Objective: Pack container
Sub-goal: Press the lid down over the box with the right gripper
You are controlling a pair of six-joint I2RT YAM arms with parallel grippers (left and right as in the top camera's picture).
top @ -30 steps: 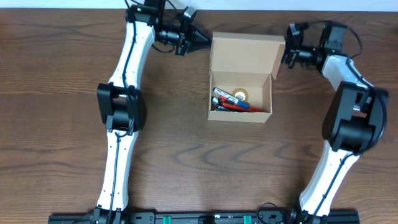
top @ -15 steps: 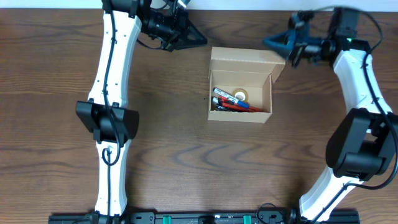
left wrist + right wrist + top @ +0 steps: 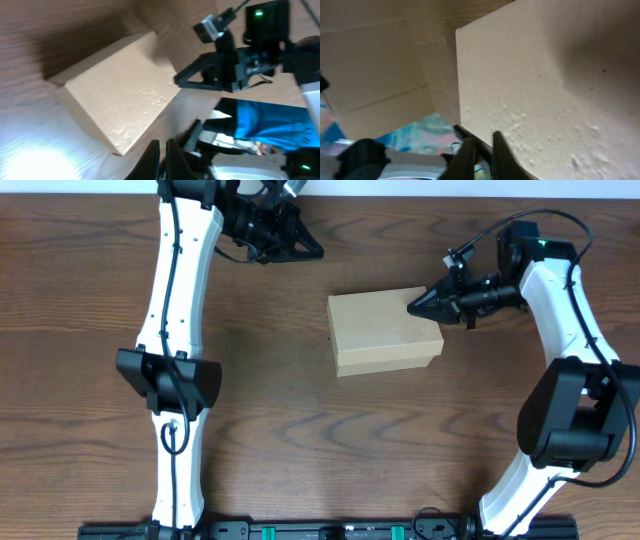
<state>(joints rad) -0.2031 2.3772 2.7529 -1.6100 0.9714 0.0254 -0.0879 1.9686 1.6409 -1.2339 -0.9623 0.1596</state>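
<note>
The container [image 3: 385, 335] is a tan cardboard box in the middle of the table with its flap lid down, so its contents are hidden. My right gripper [image 3: 413, 307] is shut and its tips hover above the lid's far right corner. In the right wrist view the lid [image 3: 550, 75] fills most of the frame above the shut fingers [image 3: 481, 152]. My left gripper [image 3: 316, 252] is shut and empty, held above the table behind and left of the box. The left wrist view shows the box [image 3: 115, 100] beyond its fingers [image 3: 163, 160].
The brown wooden table [image 3: 300, 440] holds nothing else in view. The right arm [image 3: 235, 55] shows across the box in the left wrist view. Both arm bases stand at the front edge.
The lid, which stood open over pens and a tape roll, is now down. My right gripper moved toward the front edge and left, over the lid. The left gripper moved higher.
</note>
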